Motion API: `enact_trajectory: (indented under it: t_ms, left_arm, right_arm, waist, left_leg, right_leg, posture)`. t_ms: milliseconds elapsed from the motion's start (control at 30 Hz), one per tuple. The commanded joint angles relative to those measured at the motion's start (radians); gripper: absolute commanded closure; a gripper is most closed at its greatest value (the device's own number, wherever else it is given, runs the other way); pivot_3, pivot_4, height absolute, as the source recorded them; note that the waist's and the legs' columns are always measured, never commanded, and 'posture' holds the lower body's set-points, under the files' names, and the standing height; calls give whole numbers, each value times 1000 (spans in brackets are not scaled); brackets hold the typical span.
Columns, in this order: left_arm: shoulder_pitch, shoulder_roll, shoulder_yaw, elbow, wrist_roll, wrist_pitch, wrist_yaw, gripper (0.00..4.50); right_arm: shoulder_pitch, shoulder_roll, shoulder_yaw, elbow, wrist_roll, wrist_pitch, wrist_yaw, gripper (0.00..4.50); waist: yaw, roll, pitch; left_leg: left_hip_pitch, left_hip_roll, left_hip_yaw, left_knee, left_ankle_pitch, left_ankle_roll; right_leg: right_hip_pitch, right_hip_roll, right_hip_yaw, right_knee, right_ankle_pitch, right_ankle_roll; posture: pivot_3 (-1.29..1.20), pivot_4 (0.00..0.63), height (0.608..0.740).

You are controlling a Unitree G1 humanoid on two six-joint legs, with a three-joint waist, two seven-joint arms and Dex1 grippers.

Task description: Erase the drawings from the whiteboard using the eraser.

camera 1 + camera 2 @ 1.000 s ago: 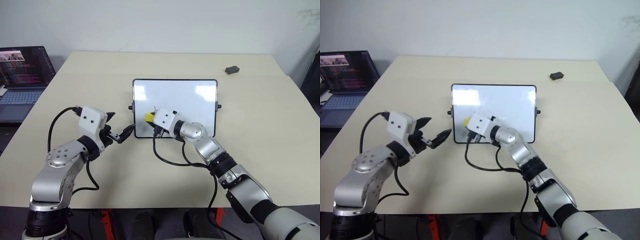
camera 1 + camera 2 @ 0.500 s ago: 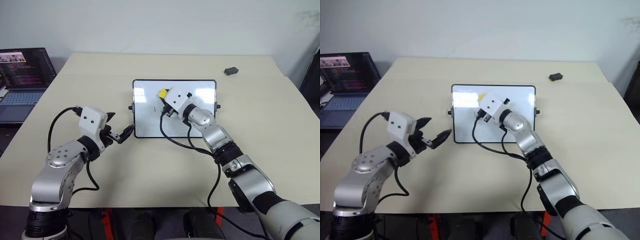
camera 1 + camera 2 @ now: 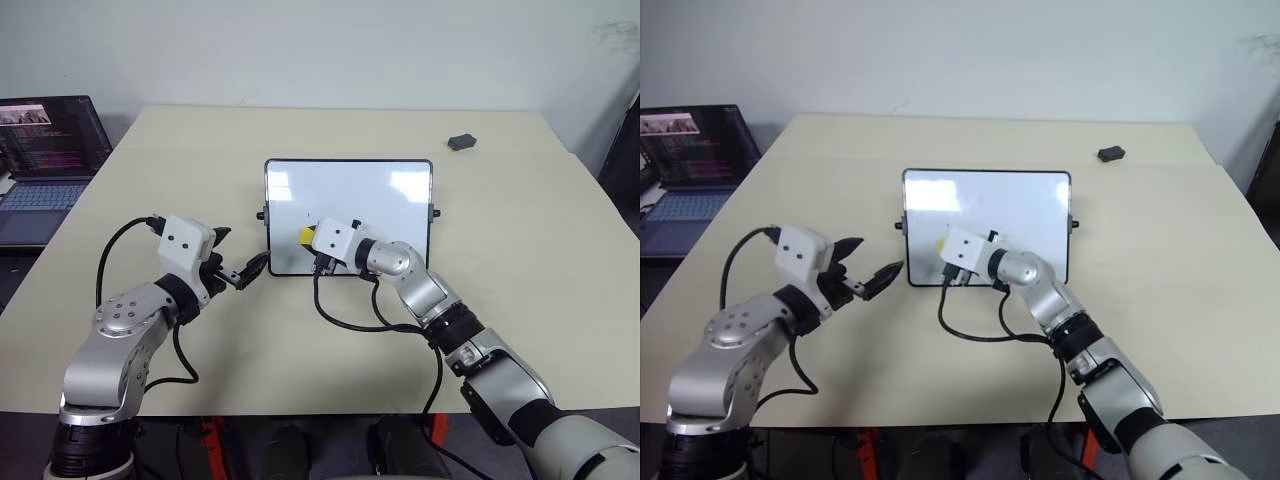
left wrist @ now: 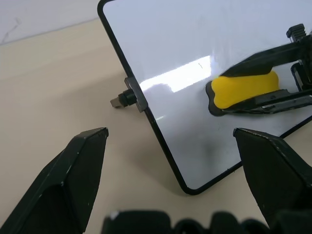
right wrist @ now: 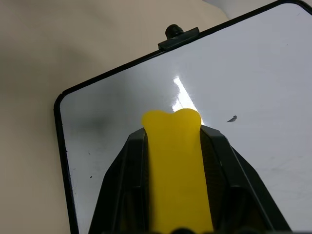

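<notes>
A pale beige table [image 3: 520, 270] stands against a plain white wall, and an open laptop [image 3: 45, 160] with a lit screen sits on a lower surface off the table's left side. Far back on the table's right part lies a small dark grey object [image 3: 462, 141], well apart from everything else.

The whiteboard [image 3: 380, 200] stands near the middle of the table, propped up and leaning back, its thin black frame and small side knobs plain to see. Its surface is almost all clean white with bright glare patches. Of the drawings, one tiny dark fleck [image 5: 232, 118] shows on the white in the right wrist view, and a faint grey smudge lies near the board's lower left corner.

The right gripper [image 3: 309, 237] reaches in from the right, over the lower left part of the board, with its two black fingers clamped on the eraser [image 4: 243, 89]. The yellow block is held between the fingers, and in the left wrist view its dark edge lies against the board's surface. A black cable loops from that wrist down onto the table in front of the board.

The left gripper [image 3: 243, 268] hovers just off the whiteboard's lower left corner, pointing toward it. Its fingers stand wide apart with nothing between them, and they are close to the frame without touching it.
</notes>
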Motion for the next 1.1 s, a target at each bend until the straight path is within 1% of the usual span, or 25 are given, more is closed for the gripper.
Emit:
enact_trajectory:
  t_ms: [33, 133, 200, 267, 467, 533, 633, 767, 833, 933, 1033, 1100]
  left_arm:
    - [0, 1, -1, -35, -1, -15, -3, 0]
    - [2, -1, -3, -35, 0, -17, -2, 0]
    - [3, -3, -5, -36, -1, -18, -1, 0]
    - [4, -5, -6, -37, 0, -18, -1, 0]
    - [8, -7, -6, -41, 0, -16, 0, 0]
    - [9, -7, -6, -42, -1, -16, 1, 0]
    - [10, -7, -7, -42, -1, -16, 2, 0]
    - [11, -6, -9, -43, -2, -16, 2, 0]
    - [11, -6, -9, -44, -3, -16, 3, 0]
    - [11, -8, -10, -45, -3, -15, 4, 0]
    - [8, -9, -11, -47, -3, -14, 8, 0]
    - [8, -12, -9, -49, -3, -14, 12, 0]
  right_arm:
    - [-73, -5, -75, 19, -15, -13, -126, 3413]
    - [-93, -8, -85, 36, -12, -19, -150, 3414]
    - [-86, -10, -76, 40, -11, -16, -130, 3414]
    - [-69, -12, -62, 32, -10, -12, -101, 3414]
    - [7, -25, 5, -31, -14, 46, 48, 3414]
    - [17, -28, 11, -47, -15, 60, 66, 3414]
    - [13, -25, 1, -51, -21, 66, 49, 3414]
    - [-50, -8, -64, -8, -27, 33, -101, 3414]
    - [-73, -9, -81, 9, -22, 11, -146, 3414]
    - [-78, -7, -83, 23, -13, -7, -158, 3415]
    - [-66, 3, -72, 23, -3, -8, -128, 3416]
    - [-49, 8, -61, 7, 16, 8, -75, 3416]
  waist:
    - [0, 0, 0]
    - [2, 0, 0]
    - [2, 0, 0]
    - [2, 0, 0]
    - [2, 0, 0]
    - [2, 0, 0]
    - [2, 0, 0]
    - [1, 0, 1]
    - [2, 1, 1]
    - [5, 0, 1]
    - [2, 1, 1]
    - [2, 1, 1]
  left_leg:
    - [0, 0, 0, 0, 0, 0]
    - [0, 0, 0, 0, 0, 0]
    - [-1, 0, 0, -1, 0, 0]
    - [-2, 0, 0, -2, 0, 0]
    - [-2, 1, 0, -2, -1, 0]
    - [-2, 0, 0, -2, -1, 0]
    - [-1, 0, 0, -2, 0, 0]
    - [-1, 0, -1, -2, 0, 0]
    - [-1, 0, -1, -2, 0, 0]
    - [-2, 0, -1, -2, 0, 0]
    - [-3, 0, 0, -2, -1, 0]
    - [-3, 0, 0, -3, -1, 0]
  right_leg:
    - [0, 0, 0, 0, 0, 0]
    - [0, 0, 0, -1, 0, 0]
    - [0, 0, 0, -3, 0, 0]
    - [0, 0, 0, -5, 0, 0]
    - [0, 0, 0, -7, 0, 0]
    - [1, 0, -1, -7, 0, 0]
    - [1, 0, -1, -6, 0, 0]
    - [1, 0, -1, -6, 0, 0]
    - [1, 0, -1, -6, 0, 0]
    - [1, 0, -1, -7, 0, 0]
    - [0, 0, 0, -8, 0, 0]
    - [0, 0, -1, -8, 0, 0]
  posture:
    - [0, 150, 740]
    - [0, 150, 740]
    - [0, 150, 740]
    - [0, 150, 740]
    - [0, 150, 740]
    - [0, 150, 740]
    - [0, 150, 740]
    - [0, 150, 740]
    - [0, 150, 740]
    - [0, 150, 740]
    - [0, 150, 740]
    - [0, 150, 740]
